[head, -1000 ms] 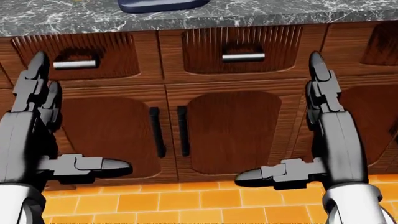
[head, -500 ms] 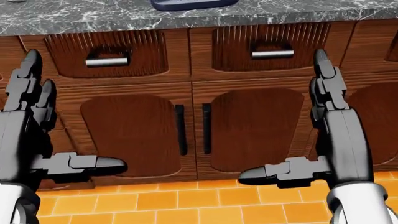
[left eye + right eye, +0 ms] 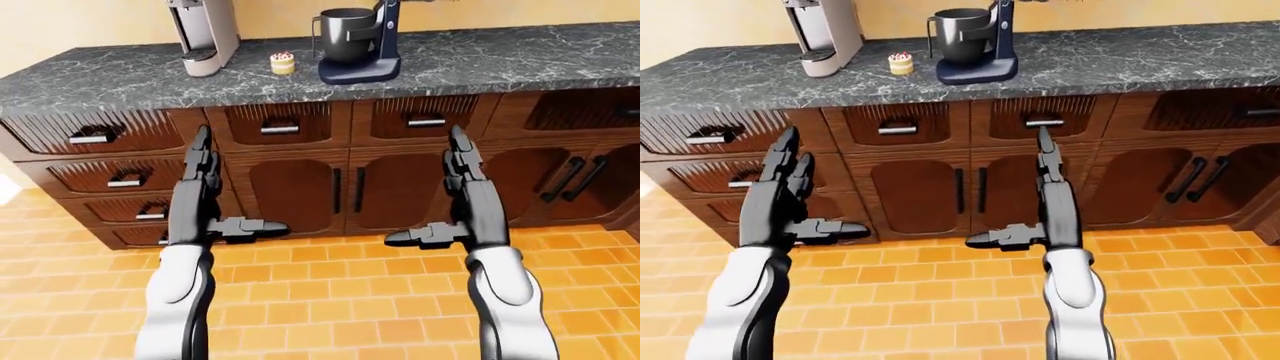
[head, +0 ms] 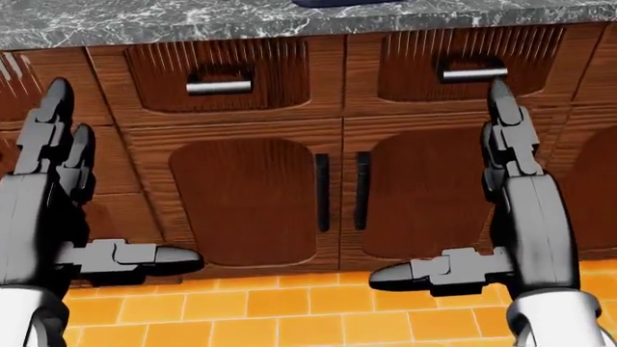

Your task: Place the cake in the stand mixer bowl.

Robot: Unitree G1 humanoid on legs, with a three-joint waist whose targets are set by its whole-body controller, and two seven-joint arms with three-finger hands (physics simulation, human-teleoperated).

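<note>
While both hands empty, cake beside mixer bowl

The light is bright, even and warm, with no single source to be picked out, and the orange floor tiles glow without glare. Soft sheen lies on the marbled table top and on the metal drawer handles, while the recessed cabinet panels sit darker in their own shade. Everything renders sharp edge to edge, with no blur; only the black hands show dull grey highlights along their fingers.
</note>
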